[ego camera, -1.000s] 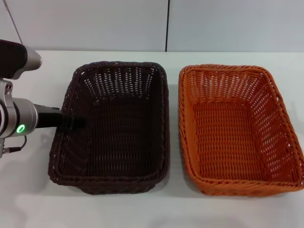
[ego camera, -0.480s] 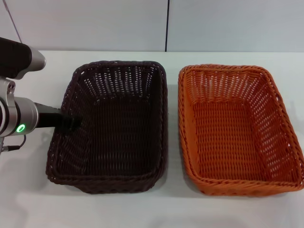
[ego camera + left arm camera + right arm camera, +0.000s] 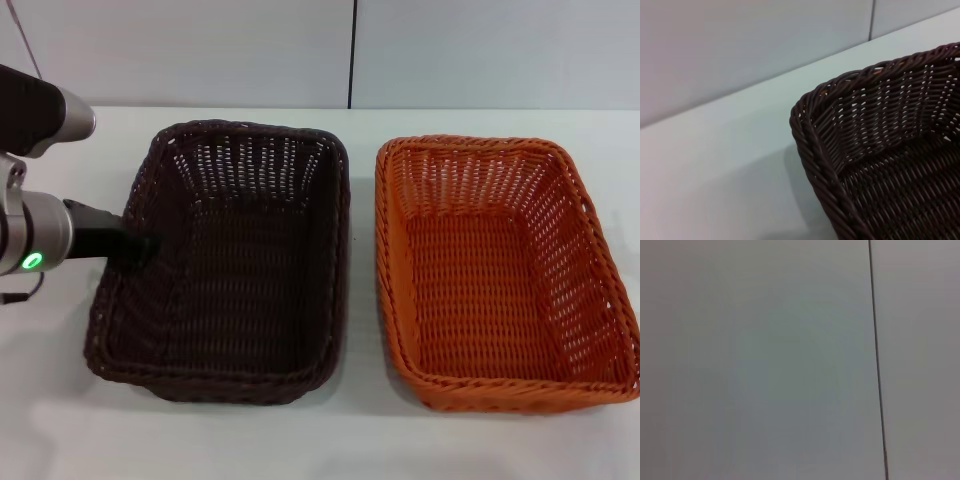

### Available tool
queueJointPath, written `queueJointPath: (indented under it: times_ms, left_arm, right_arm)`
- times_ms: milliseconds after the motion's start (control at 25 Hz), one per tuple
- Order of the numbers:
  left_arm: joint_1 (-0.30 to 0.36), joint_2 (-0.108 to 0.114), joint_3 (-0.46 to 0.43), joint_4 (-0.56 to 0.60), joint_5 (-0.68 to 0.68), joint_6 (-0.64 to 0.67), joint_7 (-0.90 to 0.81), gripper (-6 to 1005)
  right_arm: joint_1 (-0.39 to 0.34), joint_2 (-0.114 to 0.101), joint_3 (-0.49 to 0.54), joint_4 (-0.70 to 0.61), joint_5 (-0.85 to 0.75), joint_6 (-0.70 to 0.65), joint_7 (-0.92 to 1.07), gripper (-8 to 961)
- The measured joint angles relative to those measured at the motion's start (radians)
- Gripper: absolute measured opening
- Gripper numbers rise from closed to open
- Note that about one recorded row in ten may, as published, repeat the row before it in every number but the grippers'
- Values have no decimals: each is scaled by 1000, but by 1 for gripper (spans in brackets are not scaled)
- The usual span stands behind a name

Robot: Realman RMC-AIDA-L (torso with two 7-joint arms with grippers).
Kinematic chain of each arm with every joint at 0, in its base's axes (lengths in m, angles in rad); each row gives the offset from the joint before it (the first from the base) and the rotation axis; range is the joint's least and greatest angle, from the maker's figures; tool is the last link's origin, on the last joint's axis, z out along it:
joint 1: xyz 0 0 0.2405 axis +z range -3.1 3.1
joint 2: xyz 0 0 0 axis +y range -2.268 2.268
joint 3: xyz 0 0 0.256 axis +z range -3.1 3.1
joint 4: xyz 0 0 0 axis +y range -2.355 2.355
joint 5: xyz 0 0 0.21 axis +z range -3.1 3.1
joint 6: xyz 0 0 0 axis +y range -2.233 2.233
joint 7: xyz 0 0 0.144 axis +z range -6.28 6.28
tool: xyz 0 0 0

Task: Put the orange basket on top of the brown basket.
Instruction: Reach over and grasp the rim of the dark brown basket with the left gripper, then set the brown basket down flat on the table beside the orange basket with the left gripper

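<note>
The brown basket point(image 3: 338, 262) stands on the white table, left of centre in the head view. The orange basket point(image 3: 383, 262) stands just to its right, a narrow gap between them. My left gripper point(image 3: 143, 245) reaches in from the left and is shut on the brown basket's left rim. That side seems to sit a little higher. The left wrist view shows a corner of the brown basket's braided rim point(image 3: 822, 162) close up. My right gripper is out of view; its wrist view shows only the wall.
The white table point(image 3: 60, 410) runs to a pale wall behind, with a dark vertical seam point(image 3: 352, 55) in it. Bare table lies left of and in front of both baskets.
The brown basket has barely shifted; its left side has risen a little with my left gripper. The orange basket has not moved.
</note>
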Motion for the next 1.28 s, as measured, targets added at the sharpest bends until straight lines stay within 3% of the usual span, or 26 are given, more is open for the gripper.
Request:
queueJointPath:
  times_ms: [160, 320, 400, 520, 600, 640, 720, 880, 1080, 1280]
  left_arm:
    - [-2, 0, -46, -42, -8, -54, 116, 285]
    - [-15, 1, -119, -91, -53, -148, 340, 282]
    - [-20, 1, -134, -95, -69, -165, 373, 278]
    - [-62, 2, -276, -102, -230, -293, 640, 267]
    - [-72, 2, -308, -97, -270, -319, 687, 260]
    - [-110, 4, -382, -72, -373, -392, 774, 256]
    - [-144, 4, -420, -52, -417, -437, 816, 249]
    - [-218, 12, -446, -19, -411, -484, 864, 229]
    - [-316, 39, -448, 38, -403, -543, 908, 209]
    - [-375, 42, -440, 121, -388, -546, 953, 201]
  right_arm:
    - [-5, 0, 1, 0, 0, 10, 0, 833]
    - [-7, 1, 1, 0, 0, 13, 0, 833]
    - [-8, 1, 0, -1, 0, 15, 0, 833]
    - [-11, 2, 0, -3, 0, 25, 0, 833]
    - [-12, 2, -1, -4, 0, 32, 0, 833]
    - [-14, 3, -1, -4, 0, 36, 0, 833]
    - [-16, 3, -1, -4, 0, 40, 0, 833]
    - [-19, 3, -5, -5, 0, 44, 0, 834]
    - [-28, 5, -7, -5, 0, 54, 0, 834]
    - [-35, 5, -6, 0, 0, 55, 0, 834]
